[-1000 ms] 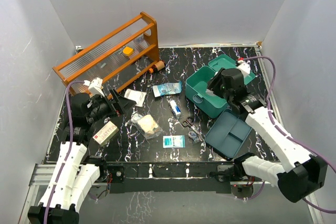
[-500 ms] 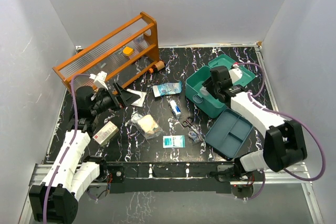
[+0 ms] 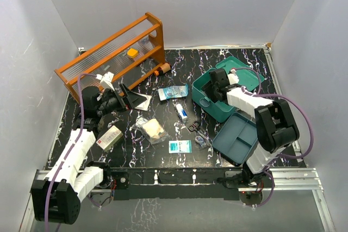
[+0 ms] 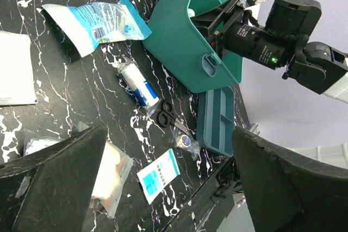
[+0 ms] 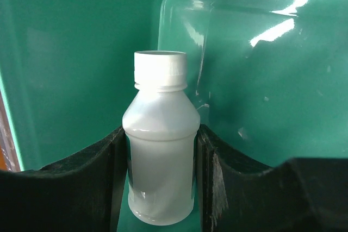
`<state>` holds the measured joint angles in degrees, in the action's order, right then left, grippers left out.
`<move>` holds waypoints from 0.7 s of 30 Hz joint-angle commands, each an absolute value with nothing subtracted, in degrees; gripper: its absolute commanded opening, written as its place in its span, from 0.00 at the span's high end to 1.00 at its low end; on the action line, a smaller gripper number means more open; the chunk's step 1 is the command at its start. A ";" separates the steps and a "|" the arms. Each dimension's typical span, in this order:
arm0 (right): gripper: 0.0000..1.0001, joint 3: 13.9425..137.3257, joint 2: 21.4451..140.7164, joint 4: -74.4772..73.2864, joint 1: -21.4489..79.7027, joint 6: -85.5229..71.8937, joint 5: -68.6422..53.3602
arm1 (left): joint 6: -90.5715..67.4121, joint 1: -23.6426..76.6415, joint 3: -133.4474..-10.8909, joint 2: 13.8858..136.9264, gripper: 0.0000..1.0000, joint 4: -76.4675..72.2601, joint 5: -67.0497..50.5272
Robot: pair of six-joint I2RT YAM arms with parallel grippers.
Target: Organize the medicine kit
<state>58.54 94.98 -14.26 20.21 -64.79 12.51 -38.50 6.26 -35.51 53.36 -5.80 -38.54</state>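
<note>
White walls enclose a black marbled table (image 3: 179, 63). The medicine kit (image 3: 205, 99) lies open at 3 o'clock from the table centre, its lid folded back toward 1 o'clock.

**Step in hand (judged): placing a bottle in the kit.**
- The right gripper (image 5: 161, 156) is inside the kit, pinching a white bottle (image 5: 161, 96) by its body, one finger flat on each side. The cap is clear of the fingers.
- Whether the bottle base rests on the kit floor cannot be told.
- Keep the bottle upright, confirm the base is seated, then part the fingers evenly and withdraw straight out so neither pad tips it.
- Keep to the corner, leaving floor space for other items.

**Surroundings.**
- The left gripper (image 3: 129, 99) hovers at 9 o'clock, spread wide and holding nothing, well above the table.
- A divided tray (image 3: 237, 138) lies at 4 o'clock, touching or just beside the kit.
- Scissors (image 3: 197, 130), a blue pouch (image 3: 173, 92) and a small roll (image 3: 181, 112) lie near the centre.
- An orange rack (image 3: 111, 52) stands at 10 o'clock, well apart.

**Obstructions.** The kit walls crowd the wrist.
</note>
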 commanded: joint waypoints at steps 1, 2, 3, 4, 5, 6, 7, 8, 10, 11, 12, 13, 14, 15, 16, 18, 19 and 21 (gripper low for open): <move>0.60 62.84 95.71 -9.58 19.69 -66.53 11.77 | -37.13 6.68 -36.83 53.23 0.01 -7.91 -38.51; 0.59 63.15 96.22 -9.77 19.69 -66.42 11.82 | -37.06 6.68 -36.94 53.32 0.01 -7.93 -38.29; 0.59 63.65 96.90 -10.09 19.69 -66.26 11.78 | -36.93 6.66 -37.03 53.53 0.01 -7.91 -38.00; 0.59 64.04 97.51 -10.40 19.67 -66.08 11.60 | -36.61 6.68 -37.21 53.76 0.01 -7.79 -37.84; 0.58 64.34 98.04 -10.57 19.67 -65.87 11.31 | -35.96 6.72 -37.49 53.94 0.01 -7.57 -37.62; 0.58 64.56 98.55 -10.70 19.69 -65.71 10.95 | -35.51 6.69 -37.82 54.14 0.01 -7.35 -37.42; 0.58 64.78 98.99 -10.72 19.69 -65.65 10.52 | -34.96 6.69 -38.13 54.40 0.01 -7.05 -37.20; 0.57 65.00 99.33 -10.72 19.69 -65.40 9.85 | -34.41 6.68 -38.39 54.53 0.01 -6.73 -37.03; 0.56 65.48 99.40 -10.64 19.69 -64.56 8.60 | -33.60 6.68 -38.92 54.91 0.01 -6.20 -36.62; 0.55 65.62 99.40 -10.64 19.69 -64.23 7.60 | -33.37 6.68 -39.05 55.01 0.01 -6.20 -36.72; 0.54 65.61 99.40 -10.59 19.69 -64.17 7.08 | -33.05 6.72 -39.17 55.09 0.01 -6.21 -36.78; 0.54 65.38 99.40 -10.40 19.64 -64.21 6.59 | -32.98 6.69 -39.20 55.18 0.01 -6.23 -36.73; 0.53 64.98 99.40 -9.99 19.68 -64.42 6.12 | -32.97 6.68 -39.20 55.20 0.01 -6.24 -36.54; 0.53 64.69 99.40 -9.63 19.69 -64.57 5.72 | -32.98 6.68 -39.16 55.24 0.01 -6.31 -36.27; 0.52 64.61 99.40 -9.52 19.69 -64.62 5.33 | -32.98 6.68 -39.08 55.38 0.01 -6.39 -36.15; 0.52 64.64 101.23 -9.50 19.67 -64.68 4.75 | -33.07 6.68 -39.01 55.61 0.01 -6.71 -36.12; 0.52 64.60 101.45 -9.49 19.68 -64.73 4.65 | -33.06 6.68 -38.94 55.63 0.01 -6.64 -36.04; 0.49 64.61 101.58 -9.58 19.67 -64.78 4.59 | -32.99 6.68 -38.94 55.79 0.01 -6.89 -35.95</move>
<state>62.48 101.01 -12.71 19.86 -64.34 6.15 -34.26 6.50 -36.99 55.83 -5.78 -36.27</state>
